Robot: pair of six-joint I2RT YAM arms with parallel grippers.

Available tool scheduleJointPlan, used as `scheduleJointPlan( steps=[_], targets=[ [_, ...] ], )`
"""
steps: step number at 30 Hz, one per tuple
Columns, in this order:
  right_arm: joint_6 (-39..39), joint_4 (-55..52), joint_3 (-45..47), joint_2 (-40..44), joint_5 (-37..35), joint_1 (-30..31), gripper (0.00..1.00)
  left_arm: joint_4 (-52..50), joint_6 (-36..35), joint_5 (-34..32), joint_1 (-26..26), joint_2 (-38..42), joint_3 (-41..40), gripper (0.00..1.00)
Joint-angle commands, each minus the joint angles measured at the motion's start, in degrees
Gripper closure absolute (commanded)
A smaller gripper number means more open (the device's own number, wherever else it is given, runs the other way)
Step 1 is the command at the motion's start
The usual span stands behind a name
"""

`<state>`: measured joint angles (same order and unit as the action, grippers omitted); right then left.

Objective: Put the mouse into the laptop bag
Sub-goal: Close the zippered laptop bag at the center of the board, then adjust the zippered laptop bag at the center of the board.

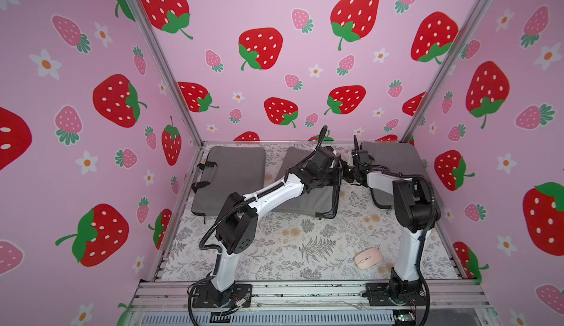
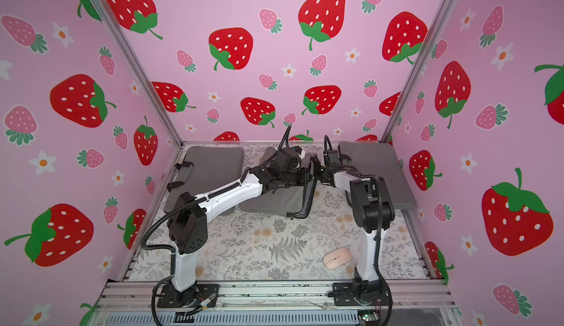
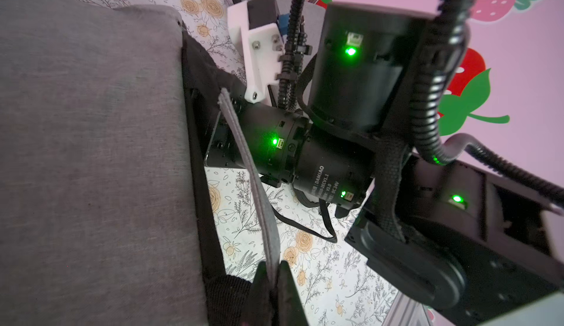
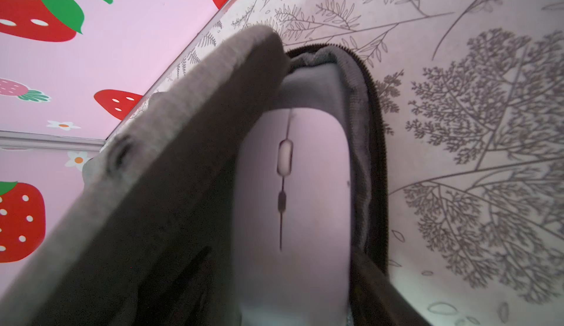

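Right wrist: mouse [image 4: 293,202] inside bag [image 4: 152,187], near end effector [image 1: 346,173].

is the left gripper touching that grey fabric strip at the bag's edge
Touching. In the left wrist view the grey fabric strip runs down between the two fingers of the left gripper, whose jaws are shut on it with no gap showing.
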<state>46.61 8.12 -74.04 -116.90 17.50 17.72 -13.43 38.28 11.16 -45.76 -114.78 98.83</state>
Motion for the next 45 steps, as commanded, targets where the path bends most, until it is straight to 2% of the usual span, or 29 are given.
scheduleJointPlan(
  steps=[1, 5, 6, 8, 9, 12, 16, 21, 22, 23, 24, 26, 30, 32, 36, 39, 42, 45],
  targets=[
    [-0.36, 1.34, -1.35, -0.85, 0.87, -0.05, 0.26, 4.41, 1.47, 3.29, 0.57, 2.36, -0.72, 1.0],
    [-0.34, 4.57, 0.78, -0.53, 1.92, 0.13, 0.27, 5.33, 2.69, 4.99, 1.52, 1.71, -1.1, 1.0],
    [-0.11, 5.68, 1.6, -0.35, 2.1, 0.12, 0.31, 5.49, 2.93, 5.26, 1.66, 1.58, -1.23, 1.0],
    [0.15, 7.58, 3.02, 0.14, 2.15, 0.13, 0.54, 6.03, 3.28, 5.37, 1.94, 1.58, -1.71, 1.0],
    [0.01, 8.71, 3.35, 0.21, 2.55, 0.13, 0.55, 6.26, 3.42, 5.45, 1.97, 1.58, -1.97, 1.0],
    [-0.8, 9.34, 3.25, -0.24, 4.04, 0.39, 0.55, 6.58, 3.62, 5.87, 2.14, 1.58, -2.4, 1.0],
    [-1.18, 7.13, 4.37, 0.28, 2.15, 0.01, 0.53, 7.05, 3.99, 6.49, 2.4, 1.84, -2.99, 1.0],
    [-1.88, 7.16, 12.24, 8.62, -0.42, -1.01, 0.49, 8.66, 3.04, 7.43, 2.52, 3.49, -5.56, 0.99],
    [-1.96, 7.13, 14.46, 11.16, -1.57, -1.17, 0.49, 8.98, 2.94, 7.06, 2.42, 4.32, -6.63, 0.84],
    [-2.1, 7.05, 17.42, 14.32, -2.88, -1.19, 0.49, 9.37, 3.05, 6.17, 2.43, 5.5, -8.32, 0.64],
    [-2.34, 7.07, 20.36, 17.6, -3.92, -1.24, 0.42, 10.49, 2.94, 5.41, 2.34, 7.04, -10.34, 0.46],
    [-2.47, 6.79, 25.46, 23.86, -5.69, -1.19, 0.37, 11.85, 3.46, 3.25, 2.38, 10.27, -14.61, 0.28],
    [0.06, 5.82, 34.94, 35.32, -8.24, -0.65, 0.28, 16.98, 5.14, 0.69, 2.34, 18.37, -26.17, 0.25],
    [0.54, 5.39, 38.66, 40.31, -9.47, 0.71, 0.27, 19.2, 7.18, -0.7, 2.21, 23.4, -33.11, 0.26],
    [-0.66, 1.74, 42.58, 48.34, -13.33, 6.14, 0.27, 23.18, 13.82, -9.4, 0.95, 34.96, -49.63, 0.27],
    [-0.6, 0.83, 44.1, 50.18, -16.12, 11.29, 0.27, 23.1, 22.19, -14.55, 0.31, 41.15, -58.86, 0.27],
    [-0.39, 1.01, 43.81, 47.54, -19.5, 17.64, 0.27, 26.25, 26.76, -15.02, 0.03, 43.78, -66.0, 0.28],
    [0.02, 1.86, 42.53, 42.73, -21.64, 22.21, 0.28, 25.7, 29.11, -14.77, 0.03, 44.2, -69.18, 0.28]
  ],
)
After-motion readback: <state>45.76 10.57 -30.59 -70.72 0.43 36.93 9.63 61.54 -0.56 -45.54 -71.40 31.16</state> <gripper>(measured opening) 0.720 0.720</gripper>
